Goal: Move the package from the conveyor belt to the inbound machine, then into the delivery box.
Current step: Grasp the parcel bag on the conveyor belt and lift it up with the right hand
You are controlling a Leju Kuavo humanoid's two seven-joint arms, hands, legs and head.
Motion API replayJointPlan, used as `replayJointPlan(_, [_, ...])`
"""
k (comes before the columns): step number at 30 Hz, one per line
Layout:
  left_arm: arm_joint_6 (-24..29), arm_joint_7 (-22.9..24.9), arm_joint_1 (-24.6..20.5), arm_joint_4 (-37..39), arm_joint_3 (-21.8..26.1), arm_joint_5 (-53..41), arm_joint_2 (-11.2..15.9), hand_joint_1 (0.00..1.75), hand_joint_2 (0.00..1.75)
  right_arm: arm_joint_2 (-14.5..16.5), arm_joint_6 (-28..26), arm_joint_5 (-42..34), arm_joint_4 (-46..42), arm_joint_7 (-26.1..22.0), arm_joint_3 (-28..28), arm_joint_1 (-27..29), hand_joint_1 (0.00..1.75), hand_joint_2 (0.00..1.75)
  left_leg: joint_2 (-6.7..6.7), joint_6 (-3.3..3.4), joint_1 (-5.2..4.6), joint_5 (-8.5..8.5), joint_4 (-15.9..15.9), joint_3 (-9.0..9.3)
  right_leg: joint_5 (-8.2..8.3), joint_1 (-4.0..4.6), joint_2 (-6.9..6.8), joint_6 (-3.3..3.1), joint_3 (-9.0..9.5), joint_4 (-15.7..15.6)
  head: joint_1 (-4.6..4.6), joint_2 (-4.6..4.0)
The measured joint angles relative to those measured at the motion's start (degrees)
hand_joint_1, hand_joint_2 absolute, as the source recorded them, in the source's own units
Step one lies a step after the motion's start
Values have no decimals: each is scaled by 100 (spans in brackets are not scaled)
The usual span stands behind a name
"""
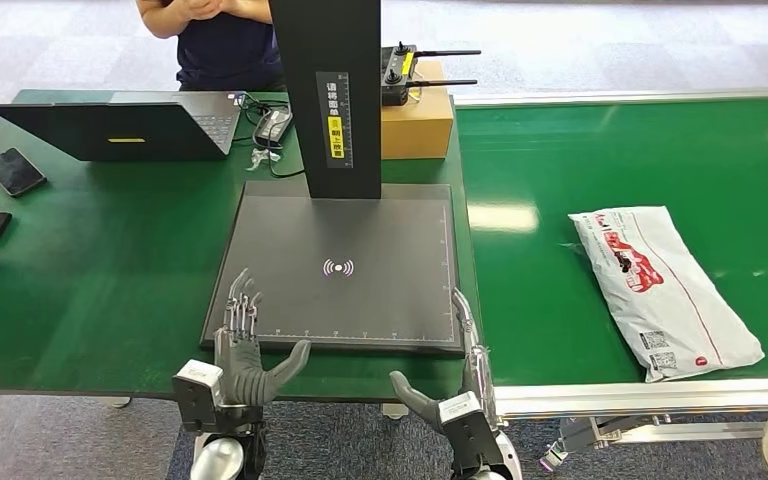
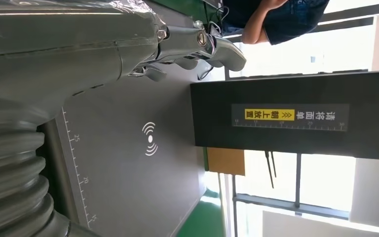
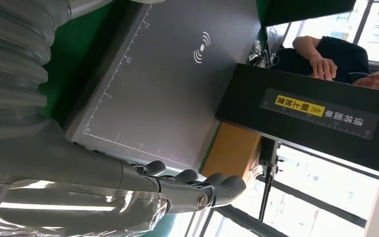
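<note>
Package [image 1: 665, 290] lies flat on the green conveyor belt [image 1: 560, 160], right side of frame, untouched. Left hand [image 1: 245, 350] and right hand [image 1: 455, 385] at bottom centre, near edge of the inbound machine plate [image 1: 340, 265], both empty, fingers straight and apart, thumbs out

Silver-grey left hand [image 1: 243, 350] and right hand [image 1: 452, 385], dark slender fingers [image 1: 241, 300], thick grey thumbs, ribbed grey wrist covers, boxy silver wrist housings
</note>
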Motion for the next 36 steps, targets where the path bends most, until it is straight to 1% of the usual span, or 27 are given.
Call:
replayJointPlan(4, [-16, 0, -11, 49, -7, -15, 1, 0, 175, 0, 30, 0, 18, 25, 1, -16, 0, 175, 0, 0, 0, 0, 0, 0, 0, 0, 0, 0, 0, 0, 0, 0])
replayJointPlan(7, [49, 0, -46, 91, -44, -156, 3, 0, 175, 0, 182, -6, 117, 91, 1, -113, 0, 175, 0, 0, 0, 0, 0, 0, 0, 0, 0, 0, 0, 0, 0, 0])
replayJointPlan(9, [275, 0, -115, 139, -94, -370, 9, 0, 175, -4, 328, -17, 277, 110, 1, -240, 0, 175, 0, 0, 0, 1, 0, 1, 1, 0, 0, 1, 1, 0, 0, 0])
replayJointPlan(14, [1140, 0, -406, 335, -160, -1174, 34, 0, 175, -61, 631, -31, 785, 78, 43, -639, 0, 175, 0, 1, 0, 5, 1, 1, 4, 0, -1, 0, 4, 0, 0, 0])
replayJointPlan(17, [1338, 0, -541, 418, -154, -1586, 53, 0, 175, -155, 706, -20, 1024, 63, 113, -862, 0, 175, -1, 2, 0, 6, 2, 1, 5, 0, -2, 0, 4, 0, 0, 0])
replayJointPlan(22, [1366, 73, -577, 410, -75, -2108, 114, 0, 175, -466, 823, -18, 1217, 137, 262, -1113, 0, 175, -1, 2, 0, 5, 2, -3, 4, -1, -2, 0, 2, 1, 1, 0])
replayJointPlan(27, [1325, 202, -497, 232, 31, -2452, 241, 0, 175, -923, 944, -357, 1305, 141, 291, -1395, 0, 175, -2, 2, -1, 5, 2, -4, 4, -2, -3, 1, 2, 0, 1, 0])
replayJointPlan(30, [1339, 275, -459, 199, 40, -2651, 305, 0, 175, -1143, 929, -531, 1357, 75, 290, -1489, 0, 175, -3, 2, -1, 5, 3, -3, 4, -2, -4, 1, 3, 0, 1, 0])
replayJointPlan(36, [1372, 439, -358, 193, 46, -2927, 393, 0, 175, -1422, 834, -534, 1366, 32, 286, -1526, 0, 175, -2, 2, -1, 5, 4, -4, 4, -1, -4, 1, 1, 0, 1, 0])
